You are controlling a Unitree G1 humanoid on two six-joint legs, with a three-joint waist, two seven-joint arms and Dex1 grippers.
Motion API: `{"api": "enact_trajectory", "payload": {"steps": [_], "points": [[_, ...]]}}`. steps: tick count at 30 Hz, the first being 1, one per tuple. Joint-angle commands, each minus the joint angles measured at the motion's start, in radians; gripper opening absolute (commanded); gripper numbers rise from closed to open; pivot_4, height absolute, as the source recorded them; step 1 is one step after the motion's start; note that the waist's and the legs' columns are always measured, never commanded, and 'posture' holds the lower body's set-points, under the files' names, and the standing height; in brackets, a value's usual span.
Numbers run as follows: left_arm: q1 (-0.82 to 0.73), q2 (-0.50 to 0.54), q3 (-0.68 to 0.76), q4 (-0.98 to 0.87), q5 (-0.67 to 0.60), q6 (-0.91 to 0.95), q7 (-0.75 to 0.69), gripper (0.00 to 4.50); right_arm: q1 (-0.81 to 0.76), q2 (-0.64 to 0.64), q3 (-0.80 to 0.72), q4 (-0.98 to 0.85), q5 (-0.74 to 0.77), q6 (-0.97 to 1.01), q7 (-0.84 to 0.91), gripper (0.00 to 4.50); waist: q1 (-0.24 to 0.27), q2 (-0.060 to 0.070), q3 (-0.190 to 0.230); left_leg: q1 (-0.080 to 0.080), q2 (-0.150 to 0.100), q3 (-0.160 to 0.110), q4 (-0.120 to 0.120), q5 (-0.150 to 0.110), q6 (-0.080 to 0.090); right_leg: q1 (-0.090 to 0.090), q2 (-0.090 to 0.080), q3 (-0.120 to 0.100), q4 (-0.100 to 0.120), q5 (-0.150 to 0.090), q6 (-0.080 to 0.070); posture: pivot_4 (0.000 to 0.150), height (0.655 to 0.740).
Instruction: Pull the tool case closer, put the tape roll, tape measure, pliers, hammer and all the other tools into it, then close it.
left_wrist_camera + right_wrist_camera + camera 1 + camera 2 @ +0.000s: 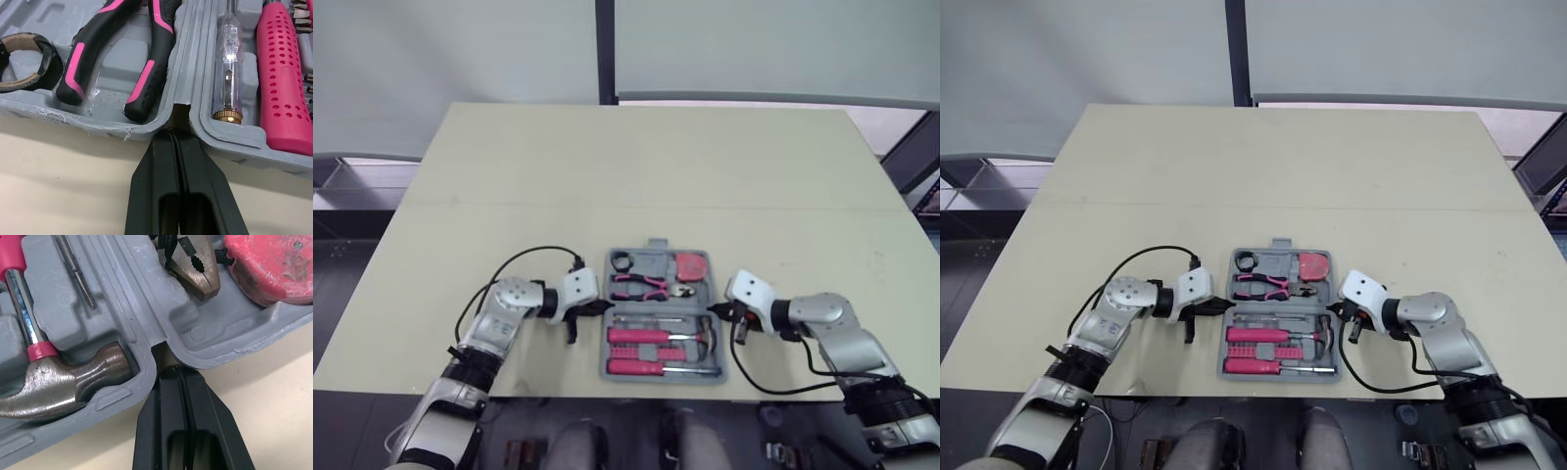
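Wedging looks likely: left gripper (pixel 172 131) and right gripper (pixel 171 369), fingers pressed together, sit in the hinge notches at 9 and 3 o'clock of the open grey plastic tool case (pixel 651 264) (seemingly fully packed) at the beige table's (pixel 607 166) 6 o'clock; folding could trap them.

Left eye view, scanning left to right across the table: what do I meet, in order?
In order: left gripper → tool case, with tape roll then tape measure in its far half → right gripper.
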Motion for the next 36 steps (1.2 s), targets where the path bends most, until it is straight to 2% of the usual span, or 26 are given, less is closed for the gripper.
{"api": "enact_trajectory", "payload": {"steps": [1,12,23,32,36], "points": [[0.015,-0.015,-0.029,-0.075,-0.024,0.012,-0.008,0.06,0.008,-0.007,0.014,-0.066,0.023,-0.005,0.016,0.0,0.001,0.0,0.0,0.0,0.0,0.0,0.0,0.0,0.0,0.0,0.0,0.0,0.0,0.0,0.0,0.15,0.74],[0.066,0.004,-0.043,-0.17,-0.032,0.058,-0.015,0.06,0.074,-0.02,0.011,-0.178,0.052,0.06,0.02,0.0,0.003,0.0,0.0,0.0,0.0,0.0,0.0,0.0,0.0,0.0,-0.001,0.0,0.0,0.0,0.0,0.15,0.74],[0.096,0.011,-0.061,-0.224,-0.031,0.088,-0.025,0.06,0.099,-0.034,0.005,-0.203,0.053,0.075,0.015,0.0,0.003,0.0,0.0,0.0,0.0,0.0,0.0,0.0,0.0,0.0,-0.001,0.001,0.0,0.0,0.0,0.15,0.74],[0.082,0.009,-0.057,-0.202,-0.021,0.084,-0.001,0.06,0.098,-0.04,0.011,-0.2,0.041,0.071,0.011,0.0,0.004,0.0,0.0,0.0,0.0,0.0,0.0,0.0,0.0,0.0,-0.001,0.001,0.0,0.0,0.0,0.15,0.74],[0.07,0.038,-0.038,-0.18,-0.002,0.071,0.018,0.06,0.104,-0.088,0.016,-0.198,-0.003,0.035,0.006,0.0,0.01,0.0,0.0,0.0,-0.001,-0.001,0.0,0.0,0.0,0.0,-0.002,0.001,0.0,0.0,0.0,0.15,0.74]]}}
